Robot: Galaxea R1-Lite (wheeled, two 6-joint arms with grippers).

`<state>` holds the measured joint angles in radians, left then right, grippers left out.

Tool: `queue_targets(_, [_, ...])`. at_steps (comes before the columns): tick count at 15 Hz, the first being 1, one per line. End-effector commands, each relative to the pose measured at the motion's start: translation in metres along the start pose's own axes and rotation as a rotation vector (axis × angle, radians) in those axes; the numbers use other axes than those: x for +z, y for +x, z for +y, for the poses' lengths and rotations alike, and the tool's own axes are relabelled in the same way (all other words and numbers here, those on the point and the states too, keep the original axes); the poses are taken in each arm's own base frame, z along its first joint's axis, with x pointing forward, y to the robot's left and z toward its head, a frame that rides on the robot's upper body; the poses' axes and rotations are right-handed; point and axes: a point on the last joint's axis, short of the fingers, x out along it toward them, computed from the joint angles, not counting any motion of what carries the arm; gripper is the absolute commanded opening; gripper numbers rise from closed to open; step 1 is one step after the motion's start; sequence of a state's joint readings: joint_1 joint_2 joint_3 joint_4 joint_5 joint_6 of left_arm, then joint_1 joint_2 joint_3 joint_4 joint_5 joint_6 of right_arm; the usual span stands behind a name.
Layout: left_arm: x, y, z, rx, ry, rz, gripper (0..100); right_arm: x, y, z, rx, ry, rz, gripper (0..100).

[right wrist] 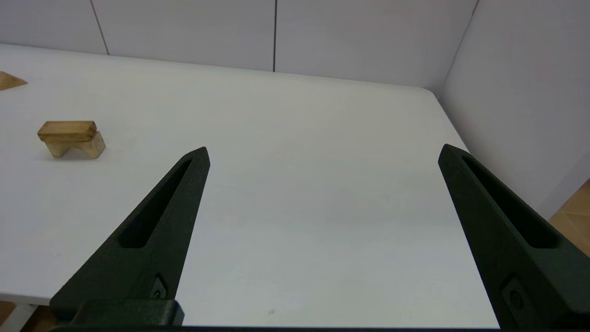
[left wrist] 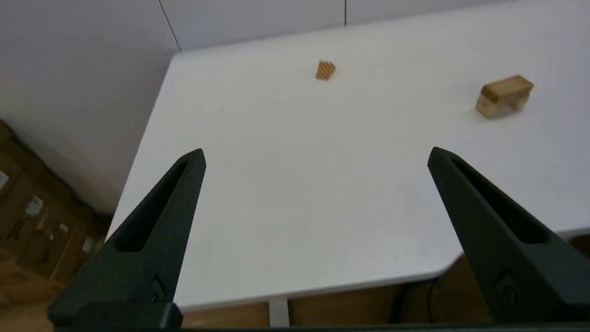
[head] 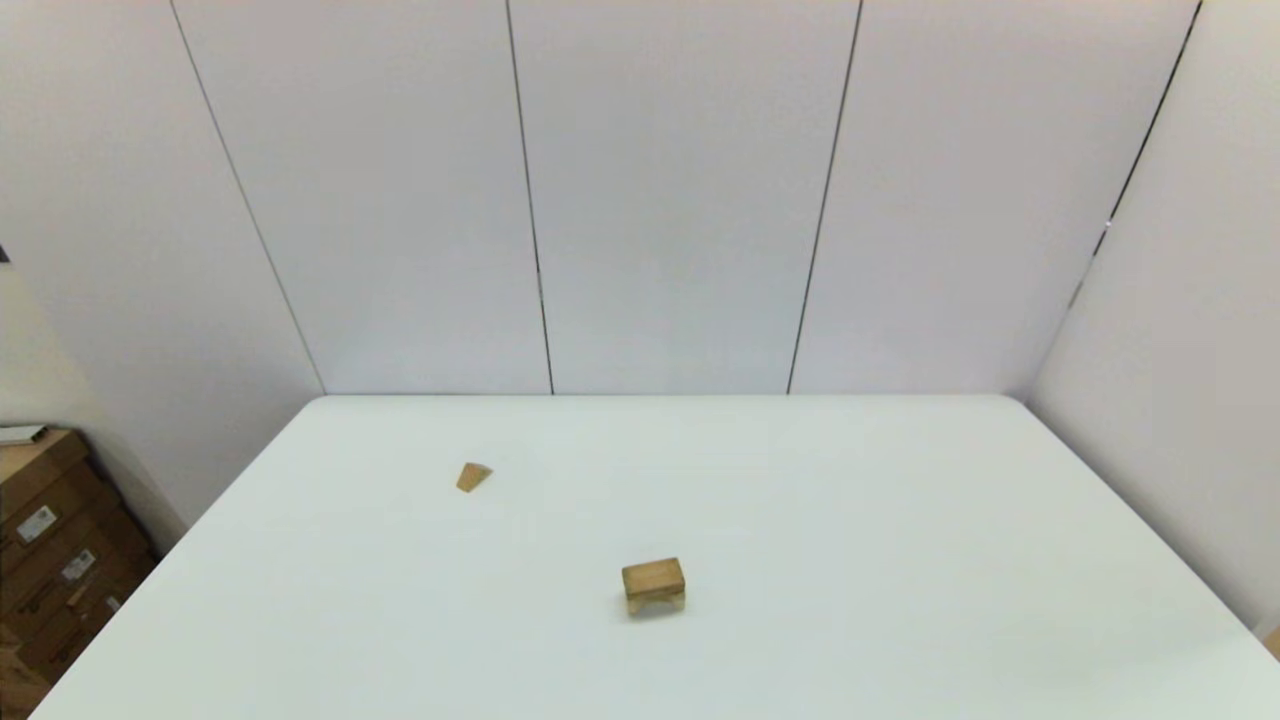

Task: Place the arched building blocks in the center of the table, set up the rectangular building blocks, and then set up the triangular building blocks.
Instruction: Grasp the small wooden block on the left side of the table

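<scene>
- Arch block (head: 654,597) stands mid-table (head: 900,560); the flat block (head: 653,575) lies on top.
- Triangle block (head: 473,477) sits apart, far-left.
- Left gripper (left wrist: 315,154) and right gripper (right wrist: 322,152) hang back, fingers wide.

White table (head: 900,560), arch block (head: 654,597) standing mid-table, wedge (head: 473,477) far-left

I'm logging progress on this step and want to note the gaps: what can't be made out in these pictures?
- Head view: the left hand and right hand lie outside it. Only their own wrist views show them, both open.
- Right wrist view: the triangular block is cut off by the picture's edge.
- Head view: the seam between the rectangular block and the arched block is too small to judge.
- All views: the stack hides its own far side.
</scene>
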<state>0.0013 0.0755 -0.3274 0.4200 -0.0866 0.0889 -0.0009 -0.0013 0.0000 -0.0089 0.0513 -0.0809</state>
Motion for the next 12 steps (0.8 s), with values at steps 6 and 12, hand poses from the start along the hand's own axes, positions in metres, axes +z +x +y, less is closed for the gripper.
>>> queue_targets(6, [0.116,0.112,0.020,-0.043,-0.042,0.446,100,0.000,0.000,0.000,0.000,0.000,-0.001,100])
queue_targets(12, [0.115,0.233,0.031,-0.065,-0.065,0.725,100,0.000,0.000,0.000,0.000,0.000,-0.001,100])
